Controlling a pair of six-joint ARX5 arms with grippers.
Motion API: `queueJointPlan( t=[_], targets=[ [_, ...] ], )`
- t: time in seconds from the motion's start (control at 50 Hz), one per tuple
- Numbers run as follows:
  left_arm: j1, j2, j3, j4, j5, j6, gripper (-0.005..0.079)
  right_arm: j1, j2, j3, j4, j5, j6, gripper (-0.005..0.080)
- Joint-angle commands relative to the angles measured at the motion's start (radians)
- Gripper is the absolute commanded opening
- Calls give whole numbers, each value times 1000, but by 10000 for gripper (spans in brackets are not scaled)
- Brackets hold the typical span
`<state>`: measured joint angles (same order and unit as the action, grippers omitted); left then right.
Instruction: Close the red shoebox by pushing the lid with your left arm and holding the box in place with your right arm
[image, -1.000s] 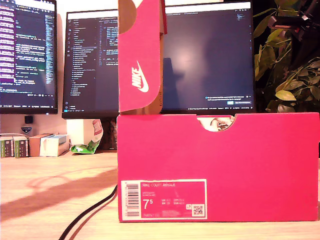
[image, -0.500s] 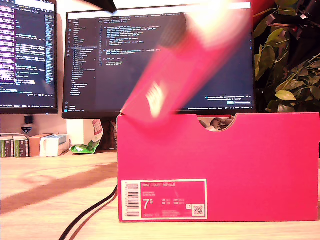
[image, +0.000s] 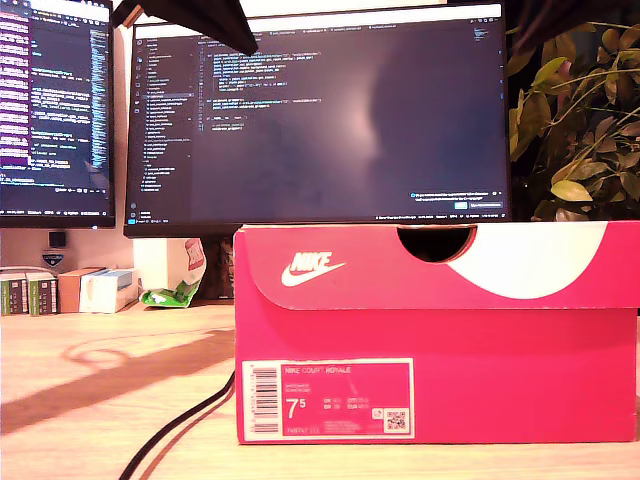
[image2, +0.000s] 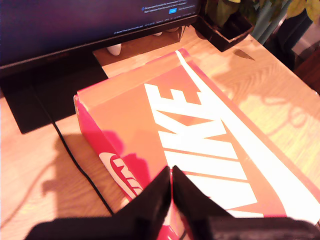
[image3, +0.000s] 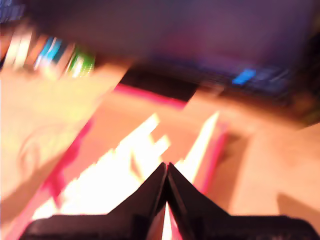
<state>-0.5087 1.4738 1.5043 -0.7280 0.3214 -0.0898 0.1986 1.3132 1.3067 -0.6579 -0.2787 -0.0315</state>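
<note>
The red shoebox (image: 430, 380) stands on the wooden table (image: 110, 400) with its lid (image: 430, 265) lying flat on top of it. My first gripper (image2: 171, 172) is shut, its black fingers pressed together just above the lid's (image2: 200, 125) orange top with large white lettering. My second gripper (image3: 166, 167) is also shut and hovers over the lid (image3: 135, 165); that view is blurred by motion. In the exterior view only dark pieces of the arms show at the top, toward that view's left and right.
Two lit monitors (image: 320, 110) (image: 55, 110) stand right behind the box. A leafy plant (image: 575, 120) fills the exterior view's right. A black cable (image: 180, 425) runs across the table beside the box. Small cartons (image: 70, 290) and a green packet (image: 172, 293) sit at the exterior view's left.
The lid stood upright a second ago, swung down in a blur, and now rests shut on the box. A dark arm part has appeared at the top of the exterior view.
</note>
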Motion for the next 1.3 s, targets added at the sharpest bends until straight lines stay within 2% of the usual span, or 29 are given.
queueJointPlan(
  t=[0.0,0.42,0.66,0.94,1.08,1.28],
  targets=[
    [6,-7,-13,4,2,13,-19,9,74,-19,-14,1,-14,-13],
    [39,-7,-13,-8,-16,46,-19,43,319,-20,-31,35,-30,-13],
    [55,-7,-13,-8,-16,50,-19,57,369,-20,-39,61,-52,-13],
    [57,-17,-13,8,-36,95,-19,56,320,-20,54,82,-45,-13],
    [64,-37,-13,26,-101,126,-19,56,227,-20,129,151,-48,-13],
    [126,-72,-18,31,-129,193,-19,36,105,-20,184,215,-82,-13]
  ],
)
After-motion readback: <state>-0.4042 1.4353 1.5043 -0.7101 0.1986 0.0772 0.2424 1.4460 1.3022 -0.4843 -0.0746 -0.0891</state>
